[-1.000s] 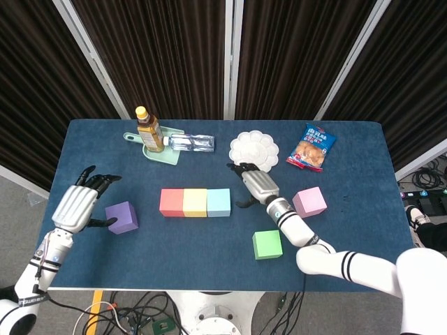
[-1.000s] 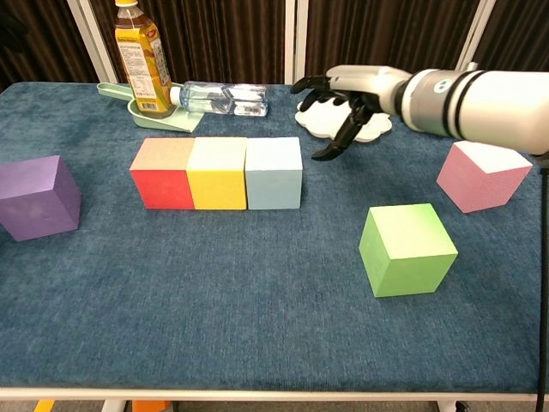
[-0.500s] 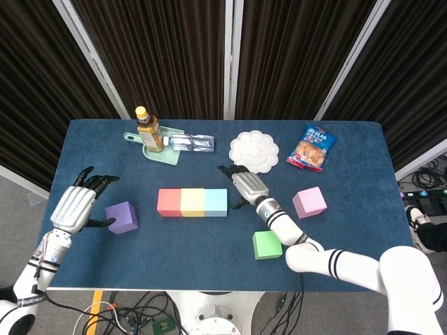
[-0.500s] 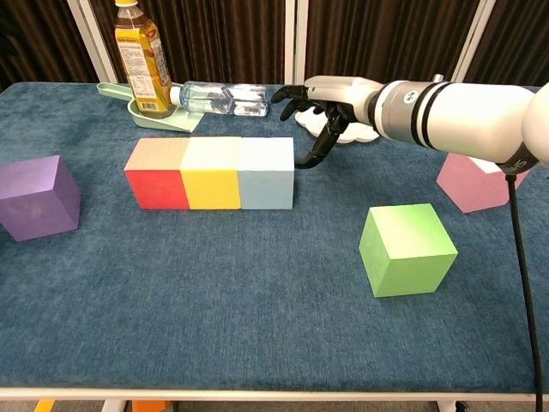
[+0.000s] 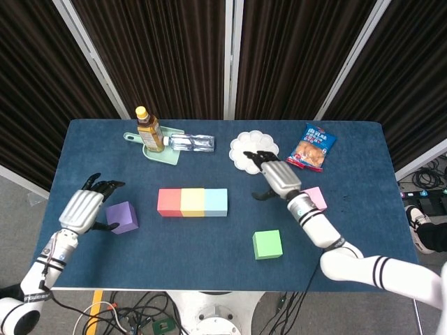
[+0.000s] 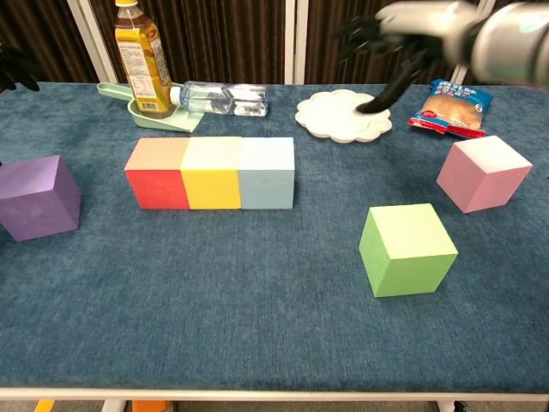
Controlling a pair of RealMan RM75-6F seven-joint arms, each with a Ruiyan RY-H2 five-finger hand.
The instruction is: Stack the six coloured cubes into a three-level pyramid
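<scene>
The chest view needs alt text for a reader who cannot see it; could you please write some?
Red, yellow and light blue foam cubes sit touching in a row on a blue cloth table. A purple cube sits far left, a green cube and a pink cube to the right. The right robot hand, blurred, hovers above a white flower-shaped plate.

No text can be read with certainty. The tea bottle (image 6: 142, 58) has a yellow label with small print, and the snack bag (image 6: 451, 107) shows what may be Chinese characters, but both are too small to read.
</scene>
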